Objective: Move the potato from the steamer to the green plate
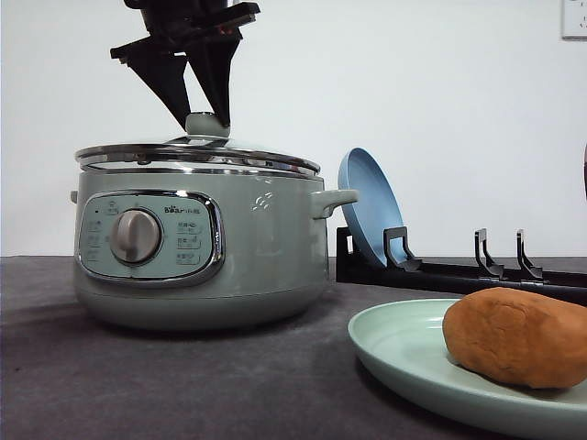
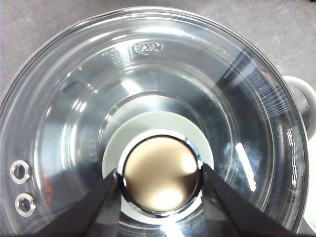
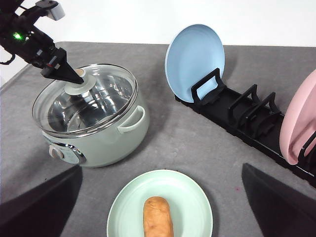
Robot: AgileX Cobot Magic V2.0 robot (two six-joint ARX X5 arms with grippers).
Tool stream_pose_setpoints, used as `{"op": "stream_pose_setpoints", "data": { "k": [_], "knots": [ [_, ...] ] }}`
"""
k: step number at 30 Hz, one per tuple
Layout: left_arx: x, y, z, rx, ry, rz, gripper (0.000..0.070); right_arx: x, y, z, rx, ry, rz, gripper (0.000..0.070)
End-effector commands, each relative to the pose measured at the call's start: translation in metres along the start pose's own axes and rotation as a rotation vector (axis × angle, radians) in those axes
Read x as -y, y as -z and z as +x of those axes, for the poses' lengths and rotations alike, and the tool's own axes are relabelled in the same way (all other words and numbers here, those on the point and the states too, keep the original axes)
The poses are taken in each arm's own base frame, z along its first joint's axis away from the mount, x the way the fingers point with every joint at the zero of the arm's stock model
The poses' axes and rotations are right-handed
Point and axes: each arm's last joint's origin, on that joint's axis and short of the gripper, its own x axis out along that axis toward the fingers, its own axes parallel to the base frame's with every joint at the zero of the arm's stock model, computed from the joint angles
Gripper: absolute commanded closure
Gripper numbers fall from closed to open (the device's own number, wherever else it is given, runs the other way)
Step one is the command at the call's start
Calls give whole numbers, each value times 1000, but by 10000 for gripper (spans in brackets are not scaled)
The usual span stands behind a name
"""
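Centre right of the front view: a black rack (image 1: 459, 268) holding a blue plate (image 1: 369, 205) stands behind the green plate (image 1: 399, 346) on the grey tabletop (image 1: 165, 380). The potato (image 1: 516, 335), matte orange-brown and oval, lies on that plate at lower right. My left fingers (image 2: 98, 210) grip the steamer's (image 1: 266, 247) chrome-rimmed lid knob (image 2: 160, 175); my right fingers (image 3: 42, 207) stand open.

Plain white wall (image 1: 440, 92) behind a dark grey tabletop (image 1: 183, 385), soft even light

counter (image 3: 197, 143): dark grey, matte | on it: steamer (image 3: 98, 133), green plate (image 3: 187, 197), black plate rack (image 3: 247, 118) along the far side
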Motion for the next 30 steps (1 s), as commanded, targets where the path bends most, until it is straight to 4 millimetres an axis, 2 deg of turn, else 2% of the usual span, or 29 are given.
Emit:
{"op": "stream_pose_setpoints", "data": {
  "k": [1, 30],
  "knots": [
    [5, -5, -15, 71, 8, 20, 691, -1, -4, -3, 22, -12, 15, 45],
    [8, -4, -10, 46, -14, 35, 691, -1, -3, -3, 12, -17, 29, 45]
  ]
}}
